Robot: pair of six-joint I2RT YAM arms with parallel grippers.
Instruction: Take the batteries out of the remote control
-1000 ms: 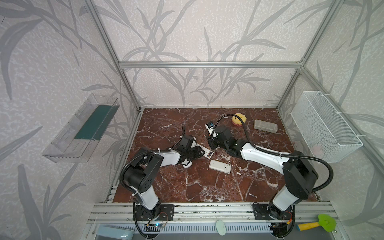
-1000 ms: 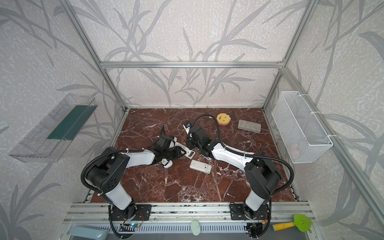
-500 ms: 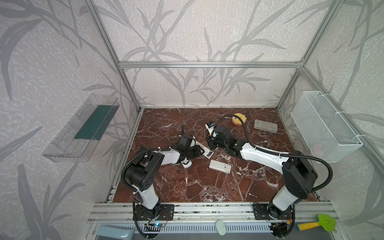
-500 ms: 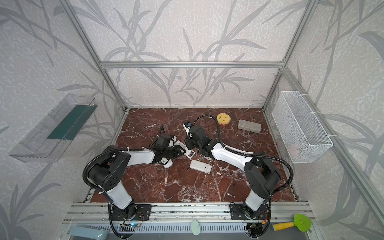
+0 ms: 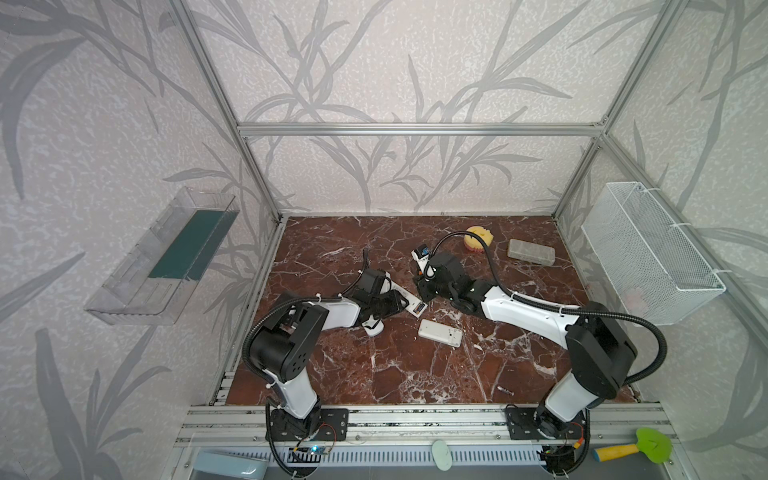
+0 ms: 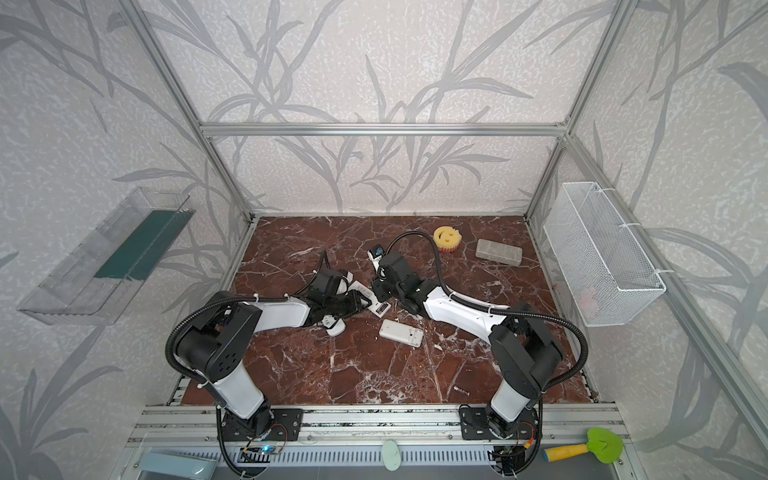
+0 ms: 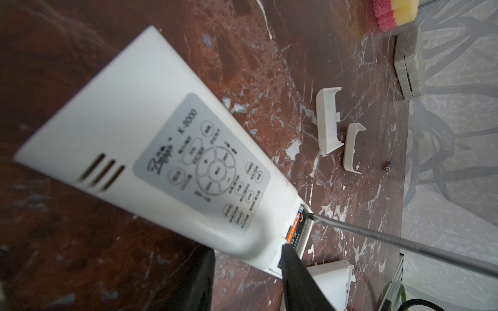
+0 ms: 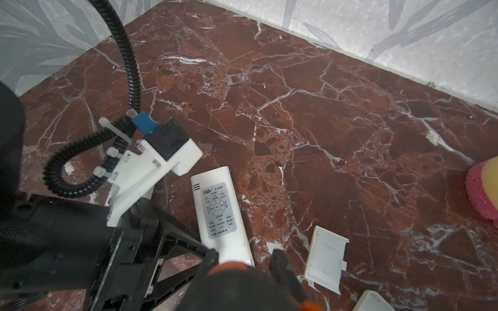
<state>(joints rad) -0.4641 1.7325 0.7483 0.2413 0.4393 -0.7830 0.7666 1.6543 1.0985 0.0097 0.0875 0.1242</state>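
Left gripper (image 7: 248,251): pinching the white remote (image 7: 151,150) at its open end.
Right gripper (image 8: 245,255): clamping the orange screwdriver (image 8: 233,270) — tip poking into that open end.
Loose battery (image 7: 388,166): lying on the table (image 7: 269,53) near two white covers (image 7: 329,121).
Compartment (image 7: 297,229): something dark and orange is sitting inside — possibly a battery, too blurred.

The middle of the table (image 5: 374,374) is crowded: the left pincer (image 7: 246,255) is clamped on a white remote (image 8: 218,212), and the right pincer (image 8: 245,259) grips a screwdriver (image 7: 404,243) whose shaft bars the gap between them. A second remote (image 5: 439,332) lies just in front, with two covers (image 7: 327,118) close by. The front strip is open save one small battery (image 5: 503,390); the back left corner is bare.
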